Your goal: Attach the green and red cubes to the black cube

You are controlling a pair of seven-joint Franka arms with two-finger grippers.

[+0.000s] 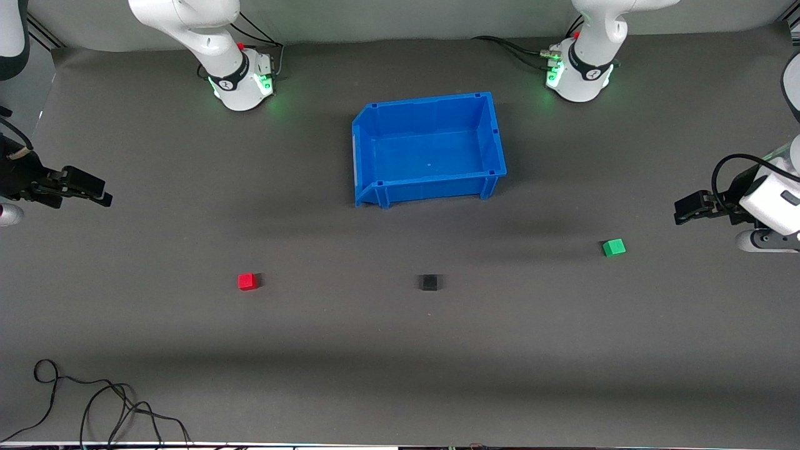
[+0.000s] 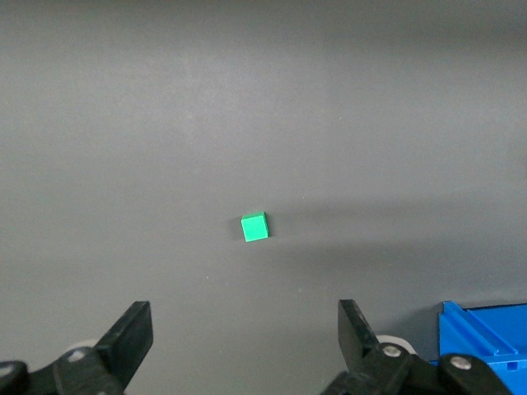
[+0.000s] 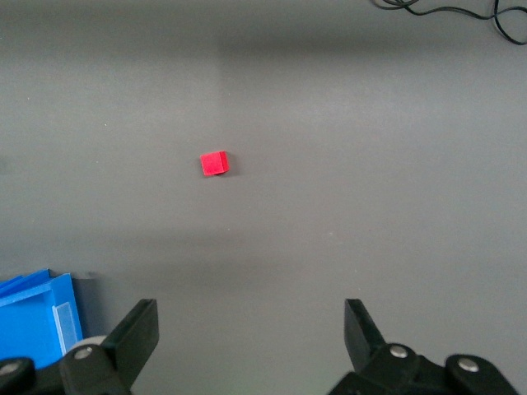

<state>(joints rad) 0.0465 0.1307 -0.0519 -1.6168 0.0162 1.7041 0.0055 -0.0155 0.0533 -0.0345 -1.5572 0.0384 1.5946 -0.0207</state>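
Grey mat [image 1: 400, 350] fills nearly the whole front frame, table-wide. Blue bin [image 1: 490, 134] sits upper centre of frame, just above mid-height, between the two arm bases, nothing in it; a corner of it also shows at the lower right of the left wrist view [image 2: 486, 329] and lower left of the right wrist view [image 3: 33, 317].

Left gripper [image 1: 681, 211] hangs at the right edge of the front frame, mid-height, over bare mat twd the left arm's end. Fingers [image 2: 132, 337] spread wide in its wrist view, nothing held. Right gripper [image 1: 103, 199] at the left edge of the front frame, mid-height, over bare mat at the right arm's end. Its fingers [image 3: 140, 329] also wide apart, empty. Right arm waits, left arm is moving.

Loose black cable [image 1: 94, 400] coils in the lower left corner of the front frame.

Cubes, all same size, all flat on mat, well apart from each other:
- green cube [image 1: 614, 247], right of centre, below the left gripper in frame; near centre of left wrist view [image 2: 254, 226].
- black cube [image 1: 429, 282], just below centre, nearer the front cam than the bin.
- red cube [image 1: 247, 281], left of centre, level w/ black; upper centre-left of right wrist view [image 3: 214, 163].
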